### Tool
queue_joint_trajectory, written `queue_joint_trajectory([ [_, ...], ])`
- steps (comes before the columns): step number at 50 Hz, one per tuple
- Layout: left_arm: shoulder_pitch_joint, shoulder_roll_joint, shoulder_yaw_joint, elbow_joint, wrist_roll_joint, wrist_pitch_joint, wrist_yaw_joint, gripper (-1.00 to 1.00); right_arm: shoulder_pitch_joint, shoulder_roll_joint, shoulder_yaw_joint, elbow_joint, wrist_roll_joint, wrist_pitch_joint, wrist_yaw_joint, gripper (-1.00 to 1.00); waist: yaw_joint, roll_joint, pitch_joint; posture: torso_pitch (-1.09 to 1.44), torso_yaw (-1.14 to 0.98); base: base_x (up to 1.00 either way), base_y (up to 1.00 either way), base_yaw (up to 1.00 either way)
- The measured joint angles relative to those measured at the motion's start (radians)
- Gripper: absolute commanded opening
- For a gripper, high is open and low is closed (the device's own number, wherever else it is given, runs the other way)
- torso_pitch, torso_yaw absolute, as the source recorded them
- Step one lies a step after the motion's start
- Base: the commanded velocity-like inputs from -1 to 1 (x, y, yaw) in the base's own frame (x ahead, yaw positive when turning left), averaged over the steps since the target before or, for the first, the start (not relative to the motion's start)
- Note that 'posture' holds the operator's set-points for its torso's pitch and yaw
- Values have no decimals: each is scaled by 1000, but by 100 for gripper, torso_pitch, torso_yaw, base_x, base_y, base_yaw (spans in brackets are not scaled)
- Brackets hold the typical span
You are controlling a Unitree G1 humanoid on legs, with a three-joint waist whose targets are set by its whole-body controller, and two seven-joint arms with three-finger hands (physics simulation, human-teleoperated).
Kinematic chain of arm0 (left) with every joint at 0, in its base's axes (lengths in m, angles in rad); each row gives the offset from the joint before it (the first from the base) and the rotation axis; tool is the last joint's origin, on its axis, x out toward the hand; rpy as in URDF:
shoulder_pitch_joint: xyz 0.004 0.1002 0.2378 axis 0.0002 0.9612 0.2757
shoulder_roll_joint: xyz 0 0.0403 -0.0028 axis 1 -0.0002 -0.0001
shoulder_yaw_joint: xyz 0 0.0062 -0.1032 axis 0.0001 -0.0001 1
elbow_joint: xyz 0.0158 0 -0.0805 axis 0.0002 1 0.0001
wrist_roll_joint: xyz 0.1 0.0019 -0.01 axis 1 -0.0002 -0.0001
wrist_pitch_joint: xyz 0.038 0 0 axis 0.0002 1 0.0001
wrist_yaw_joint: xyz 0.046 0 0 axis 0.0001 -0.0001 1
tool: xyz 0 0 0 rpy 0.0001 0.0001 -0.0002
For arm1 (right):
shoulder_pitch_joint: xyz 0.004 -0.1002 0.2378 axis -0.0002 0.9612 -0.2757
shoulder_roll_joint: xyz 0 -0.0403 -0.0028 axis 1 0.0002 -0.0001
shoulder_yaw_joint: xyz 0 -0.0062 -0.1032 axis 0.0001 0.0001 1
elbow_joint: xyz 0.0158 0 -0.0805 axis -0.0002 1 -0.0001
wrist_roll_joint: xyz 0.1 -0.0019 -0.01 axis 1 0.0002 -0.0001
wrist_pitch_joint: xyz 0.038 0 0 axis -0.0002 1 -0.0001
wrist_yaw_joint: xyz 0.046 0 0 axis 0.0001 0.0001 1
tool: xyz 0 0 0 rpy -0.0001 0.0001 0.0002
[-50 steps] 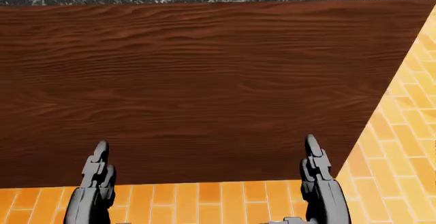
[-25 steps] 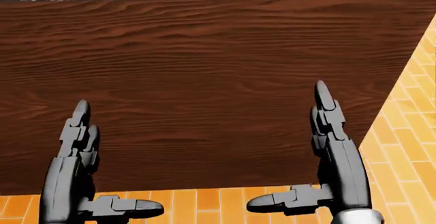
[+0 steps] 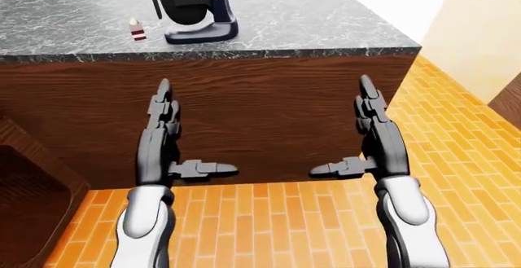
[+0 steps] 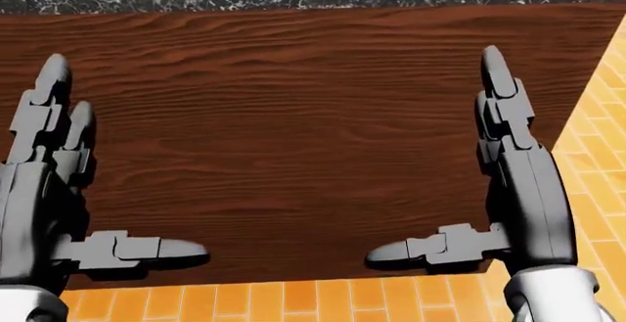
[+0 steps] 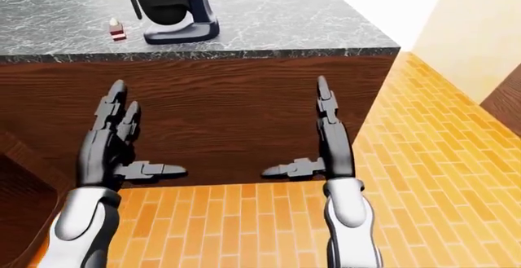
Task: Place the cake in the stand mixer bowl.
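The gray counter (image 3: 285, 30) holds the cake (image 3: 138, 31) beside the mixer (image 3: 195, 8); our left hand (image 3: 163, 140) and right hand (image 3: 374, 140) have risen, fingers spread, holding nothing.

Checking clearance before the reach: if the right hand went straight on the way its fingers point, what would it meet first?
Probably the dark wood side panel of the counter. The right hand, open, points at it below the marble countertop; the stand mixer and cake sit higher. Depth is unclear.
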Motion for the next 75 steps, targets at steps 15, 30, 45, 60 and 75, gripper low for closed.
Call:
queue_joint_trajectory([
  [15,-1,4,19,-13,1,21,-1,100,-11,2,9,-10,-37,40,8,100,-1,16,18,0,0,0,8,0],
  [30,-3,1,11,-11,-8,23,-1,100,-12,-3,0,-22,-56,47,5,100,-7,4,24,0,0,0,12,0],
  [45,-2,8,22,-8,-3,17,5,100,-15,6,13,-34,-59,50,10,100,-4,-34,18,0,0,0,17,0],
  [60,9,6,15,7,-1,-15,-2,100,-19,6,8,-28,-47,61,6,100,-6,69,21,0,0,0,18,0],
  [75,13,-1,2,23,-8,3,-6,100,-10,-3,-13,-10,-64,95,1,100,-25,-31,9,0,0,0,32,0],
])
